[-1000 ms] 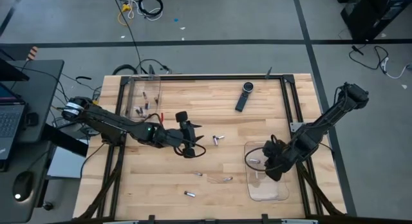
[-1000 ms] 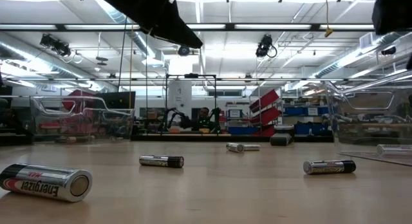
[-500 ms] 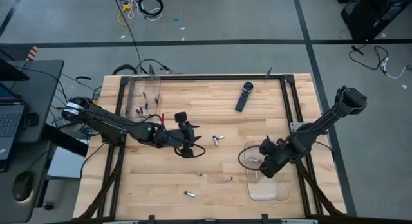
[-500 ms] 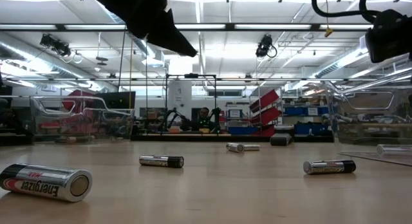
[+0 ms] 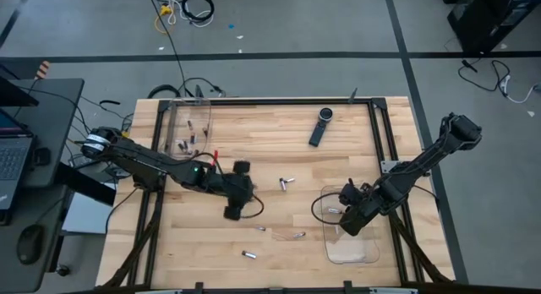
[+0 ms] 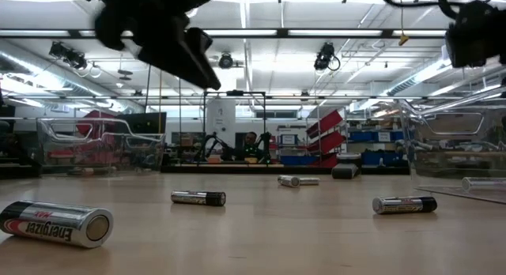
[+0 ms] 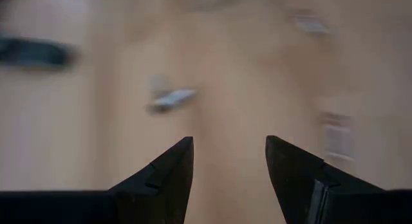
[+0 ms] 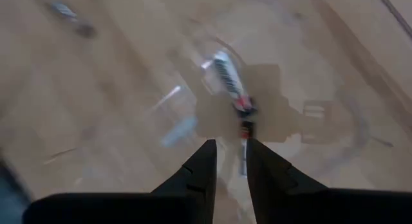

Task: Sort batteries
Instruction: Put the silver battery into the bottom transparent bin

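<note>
- High view: the left gripper (image 5: 234, 211) hangs over the middle of the pale wooden slatted table (image 5: 279, 133), near the small silvery-grey cylindrical batteries (image 5: 286, 182) scattered there; in the left wrist view its two dark fingers (image 7: 168, 169) stand spread with nothing between them.
- More batteries sit in the clear plastic bin at the table's left edge (image 5: 188, 125), and at least one lies in the clear plastic tray on the right side (image 5: 352, 247).
- The right gripper (image 5: 348, 224) hovers over that tray; its wrist view shows narrowly parted fingers (image 8: 201, 166) gripping nothing, with a slim battery with a red band (image 8: 230, 82) lying in the tray just beyond the tips.
- Low view: several batteries lie loose on their sides, among them a large silver-and-black labelled cell (image 6: 57, 223) close to the lens.
- Likely risk: these round cells roll easily, so a fingertip clipping one off-centre could send it away across the boards.
- Second risk: the tray wall is transparent and thin, and the right gripper working so near it could nudge the tray.
- The long black remote-like device (image 5: 320, 126) lies well apart, near the far edge.
</note>
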